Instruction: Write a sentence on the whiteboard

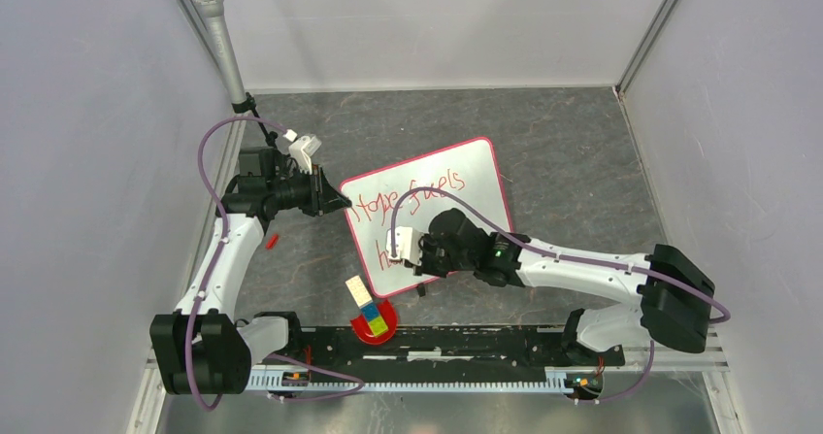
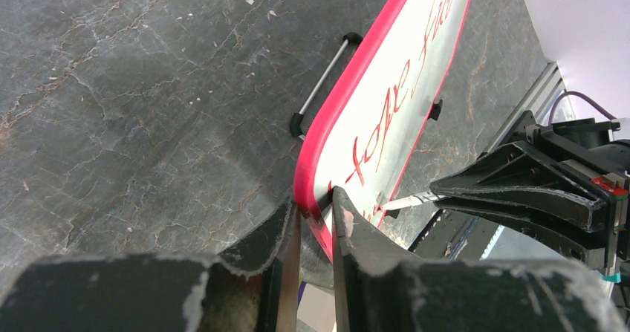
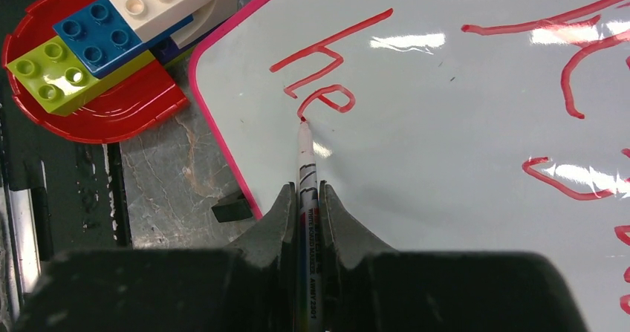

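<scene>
**Grey marbled table, whiteboard mid-sentence**

Grey marbled table [image 1: 582, 152] is filling the floor of a white-walled booth, and the whiteboard [image 1: 427, 216] is lying near its middle, turned at an angle to the arm bases. Red handwriting is running across the board in two lines. The upper one is looking like "Hope fuels", though the overhead view is too small to be sure.

At the board's left edge, the left pincer [image 2: 313, 206] is clamping the red-pink border between its two fingers. A thin metal rod [image 2: 321, 85] with black ends is showing just beside that same edge.

Over the board's near corner, the right pincer [image 3: 303, 191] is squeezing a white marker [image 3: 306, 165] tightly. The marker's red tip is touching the board at the foot of an "e", right after an "h".

Just off that near corner, a red dish [image 3: 111, 120] is holding stacked toy blocks [image 3: 96, 42] in cream, blue and lime. A small red piece [image 1: 273, 241] is lying on the table left of the board.
</scene>
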### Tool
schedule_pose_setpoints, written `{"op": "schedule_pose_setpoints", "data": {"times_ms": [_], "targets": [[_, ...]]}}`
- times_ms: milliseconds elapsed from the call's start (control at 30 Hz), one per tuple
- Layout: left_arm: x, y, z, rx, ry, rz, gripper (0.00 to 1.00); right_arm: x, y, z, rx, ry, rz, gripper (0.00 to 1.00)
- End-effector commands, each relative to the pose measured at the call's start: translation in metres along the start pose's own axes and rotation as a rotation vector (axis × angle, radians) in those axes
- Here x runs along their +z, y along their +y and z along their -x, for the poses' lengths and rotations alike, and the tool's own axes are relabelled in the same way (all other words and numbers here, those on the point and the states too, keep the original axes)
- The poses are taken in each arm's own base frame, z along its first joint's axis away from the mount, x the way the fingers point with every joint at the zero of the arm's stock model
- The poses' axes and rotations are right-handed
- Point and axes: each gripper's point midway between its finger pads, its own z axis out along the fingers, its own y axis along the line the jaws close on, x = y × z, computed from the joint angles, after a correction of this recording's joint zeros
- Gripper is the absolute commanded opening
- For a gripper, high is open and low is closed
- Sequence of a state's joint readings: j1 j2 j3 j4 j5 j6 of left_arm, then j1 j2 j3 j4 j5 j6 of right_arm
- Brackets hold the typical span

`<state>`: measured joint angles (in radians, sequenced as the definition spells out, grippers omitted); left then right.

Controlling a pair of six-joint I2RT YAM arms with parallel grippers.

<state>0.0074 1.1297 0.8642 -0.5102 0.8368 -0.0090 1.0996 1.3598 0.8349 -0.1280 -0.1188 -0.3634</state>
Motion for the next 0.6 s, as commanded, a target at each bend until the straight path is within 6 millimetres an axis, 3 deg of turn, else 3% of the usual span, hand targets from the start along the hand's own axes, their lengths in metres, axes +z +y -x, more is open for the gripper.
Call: {"op": "schedule_pose_setpoints", "data": {"times_ms": [0, 367, 567], "targets": [[0.0, -0.005, -0.009, 0.019, 0.024, -0.02, 0.02, -0.01, -0.014, 0.003, -0.006, 0.007, -0.069, 0.0], [-0.001, -0.004, -0.01, 0.021, 0.023, -0.017, 0.02, -0.028, -0.013, 0.028, -0.017, -0.051, -0.026, 0.0], [0.0, -0.003, -0.009, 0.02, 0.026, -0.018, 0.02, -0.033, -0.018, 0.024, 0.005, -0.046, -0.04, 0.0]]}}
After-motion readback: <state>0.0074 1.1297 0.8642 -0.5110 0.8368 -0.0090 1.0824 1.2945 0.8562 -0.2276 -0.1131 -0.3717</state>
